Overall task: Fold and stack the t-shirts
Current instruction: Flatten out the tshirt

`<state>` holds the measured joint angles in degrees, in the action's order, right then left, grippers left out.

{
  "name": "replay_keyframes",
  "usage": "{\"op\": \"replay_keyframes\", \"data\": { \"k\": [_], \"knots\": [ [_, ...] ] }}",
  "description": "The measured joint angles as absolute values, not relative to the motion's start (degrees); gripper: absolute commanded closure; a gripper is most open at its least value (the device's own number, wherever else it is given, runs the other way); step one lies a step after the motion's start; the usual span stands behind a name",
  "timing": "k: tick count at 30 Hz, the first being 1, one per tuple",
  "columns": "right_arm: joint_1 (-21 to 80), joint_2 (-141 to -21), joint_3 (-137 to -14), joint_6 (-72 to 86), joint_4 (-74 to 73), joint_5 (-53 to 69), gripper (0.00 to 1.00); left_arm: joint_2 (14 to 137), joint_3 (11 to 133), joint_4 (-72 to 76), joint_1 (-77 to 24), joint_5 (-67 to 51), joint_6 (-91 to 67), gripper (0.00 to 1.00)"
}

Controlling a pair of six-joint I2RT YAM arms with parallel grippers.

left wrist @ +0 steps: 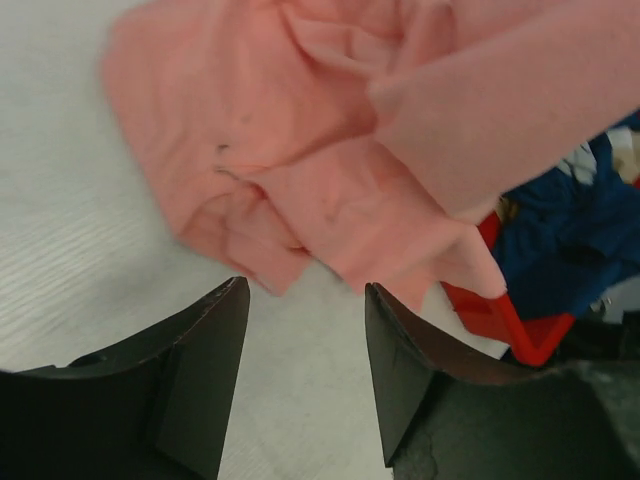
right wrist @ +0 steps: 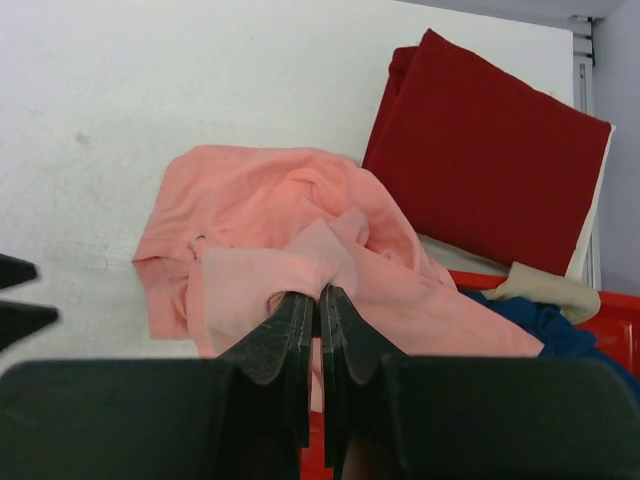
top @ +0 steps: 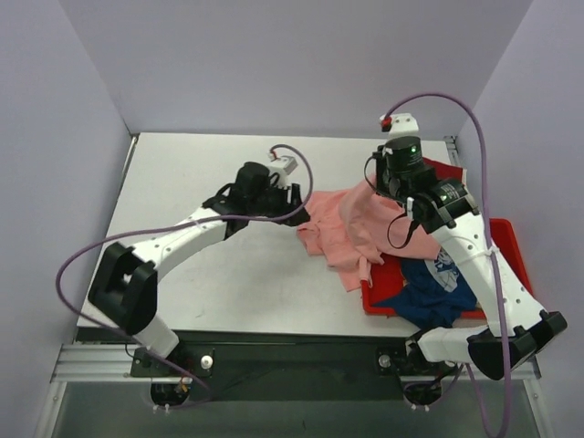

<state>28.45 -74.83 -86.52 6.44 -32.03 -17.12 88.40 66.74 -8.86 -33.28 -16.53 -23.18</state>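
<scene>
Left of centre in the top view, the left gripper [top: 294, 199] stands partly open and empty, just beside the crumpled edge of the pink shirt [top: 351, 233]. The right gripper [right wrist: 318, 296] is pinched tight on a fold of that shirt. Further right lies the folded red shirt [right wrist: 490, 170]. The navy shirt [top: 436, 290] sits in the tub [top: 513, 251] at lower right.

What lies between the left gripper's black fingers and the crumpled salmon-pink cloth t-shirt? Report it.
Only bare white table. The left wrist view shows the open left gripper just short of the salmon-pink t-shirt, with nothing in between.
</scene>
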Motion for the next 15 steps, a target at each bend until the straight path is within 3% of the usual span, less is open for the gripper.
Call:
{"op": "replay_keyframes", "data": {
  "k": [5, 15],
  "knots": [
    [25.54, -70.02, -82.67, 11.44, -31.46, -17.21, 1.0, 97.36, 69.97, -3.53, -40.86, -24.77, -23.94, 0.31],
    [24.4, -66.63, -76.09, 16.97, -30.98, -16.49, 1.0, 111.48, 76.6, -2.09, -40.75, -28.58, -25.15, 0.25]
  ]
}}
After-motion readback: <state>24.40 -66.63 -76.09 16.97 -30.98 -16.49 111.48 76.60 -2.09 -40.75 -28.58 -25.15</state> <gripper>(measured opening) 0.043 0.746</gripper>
